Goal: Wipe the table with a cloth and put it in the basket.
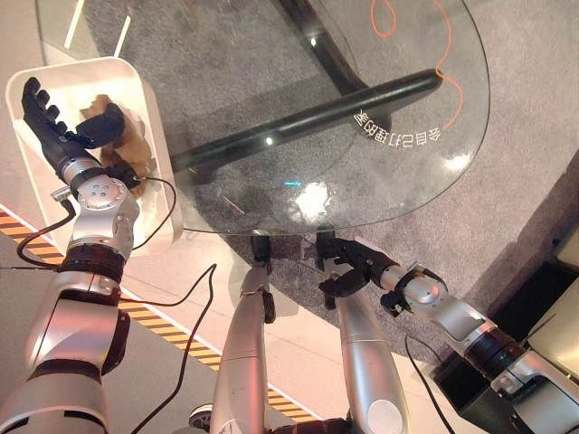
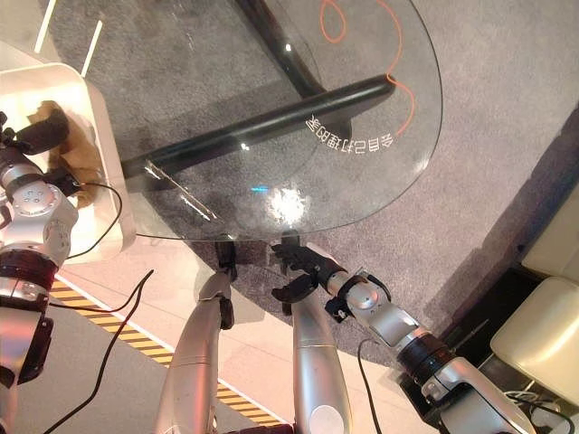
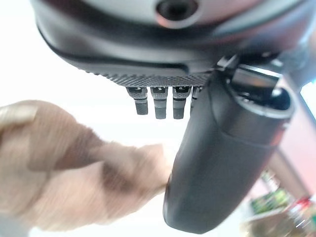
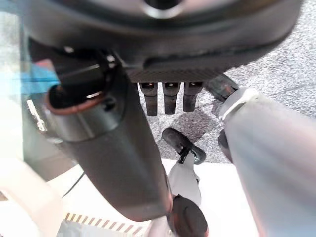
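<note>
Crumpled tan-brown cloth (image 1: pixel 127 136) lying inside the white basket (image 1: pixel 158 127) at the left, just beside the round glass table (image 1: pixel 380 154), whose top bears smudges near its near edge

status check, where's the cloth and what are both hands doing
Left hand open over white plastic basket. Tan crumpled cloth lying in basket, released. Right hand open, idle below round glass table edge. Nothing in the way.
</note>
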